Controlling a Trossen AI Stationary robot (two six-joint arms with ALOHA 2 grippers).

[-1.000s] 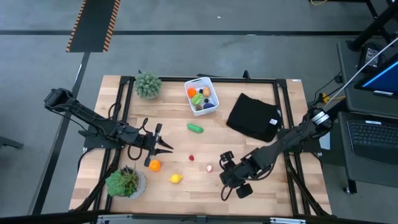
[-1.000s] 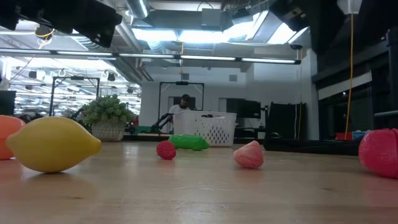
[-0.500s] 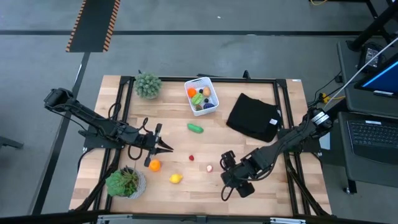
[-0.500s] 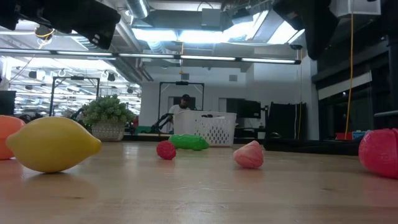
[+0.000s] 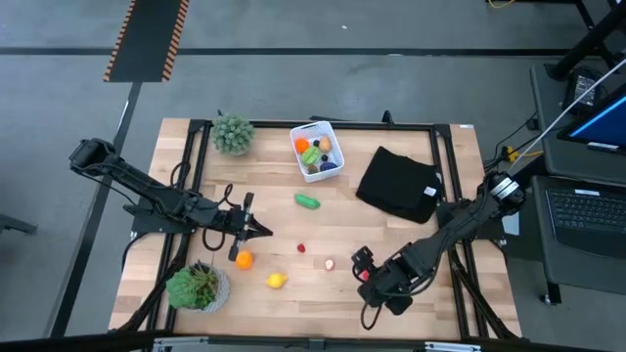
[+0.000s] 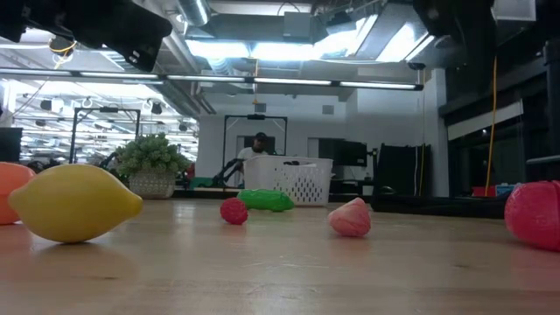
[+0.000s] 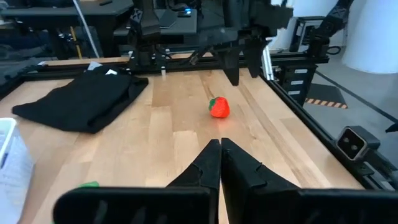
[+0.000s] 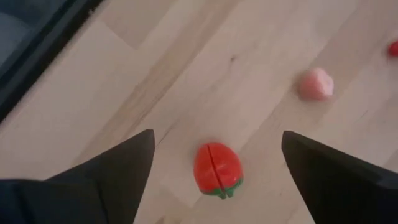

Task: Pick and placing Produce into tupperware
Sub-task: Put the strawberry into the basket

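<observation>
The right claw (image 5: 370, 286) hangs over the near right part of the worktop (image 5: 293, 284) with its two fingers spread wide and nothing between them. In its wrist view a red strawberry-like piece (image 8: 217, 169) lies directly under the gap, nearly centred between the fingertips but not touched by either. Its long axis, leaf end to tip, runs roughly across the line between the fingers rather than along it, so a straight descent should, I judge, bracket it. This arm is plainly the nearer one to that piece.

A little farther out from the right claw sits a pale pink piece (image 5: 329, 263), then a small red one (image 5: 301, 248), a yellow lemon (image 5: 277, 281) and an orange piece (image 5: 243, 259).

The left claw (image 5: 262, 231) waits beside the orange piece, its fingers pressed together and holding nothing. Beyond it lies a green piece (image 5: 307, 201).

Farthest from the right claw, toward the back edge, stands the tupperware (image 5: 298, 159), already holding several pieces, with a black cloth (image 5: 396, 183) to its side.
</observation>
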